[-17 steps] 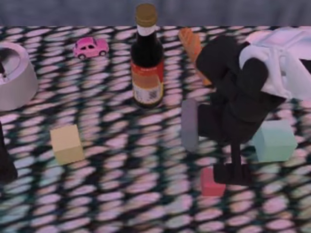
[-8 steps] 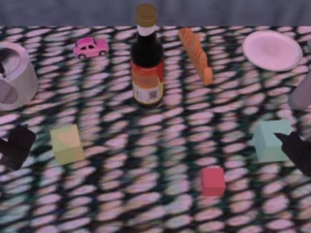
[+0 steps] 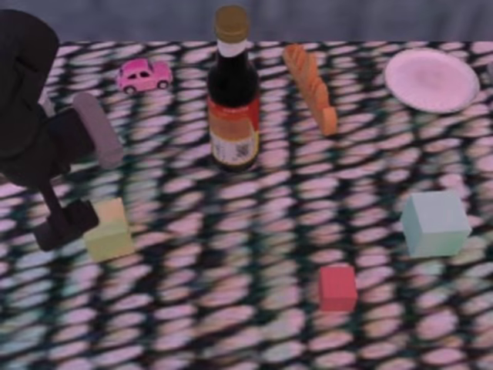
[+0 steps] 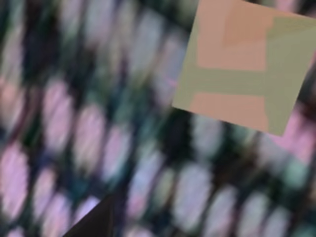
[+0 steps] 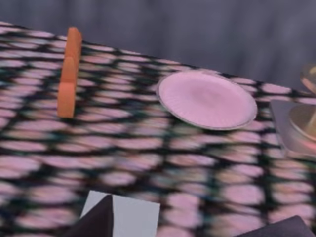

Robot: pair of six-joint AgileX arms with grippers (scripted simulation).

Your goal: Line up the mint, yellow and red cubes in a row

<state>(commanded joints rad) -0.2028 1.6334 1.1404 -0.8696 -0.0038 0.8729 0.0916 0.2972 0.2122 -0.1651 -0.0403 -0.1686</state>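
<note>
Top view. Left gripper (image 3: 68, 223): at the left side of the worktop (image 3: 231, 308), low over the near-left edge of the yellow cube (image 3: 108, 230); whether its fingers are apart or together cannot be told. Risk: a descent this far off-centre may land a finger on the cube's top or shove it sideways. Red cube (image 3: 337, 287): near the front, right of centre. Mint cube (image 3: 435, 223): right side, well apart from the red one. Open stretch of worktop between yellow and red cubes, clear for sliding or carrying. Sauce bottle (image 3: 233, 92), toy car (image 3: 143, 75), orange bread stick (image 3: 310, 87) and plate (image 3: 431, 79) stand along the back; the tall bottle is the likeliest thing to be knocked by a high swing. Right arm: not seen here.

Left wrist view. Yellow cube (image 4: 244, 64) off to one corner, not centred under the camera; confirms the misalignment risk.

Right wrist view. Plate (image 5: 206, 99), bread stick (image 5: 68, 74), a corner of the mint cube (image 5: 132, 217); right fingers' state cannot be told.
</note>
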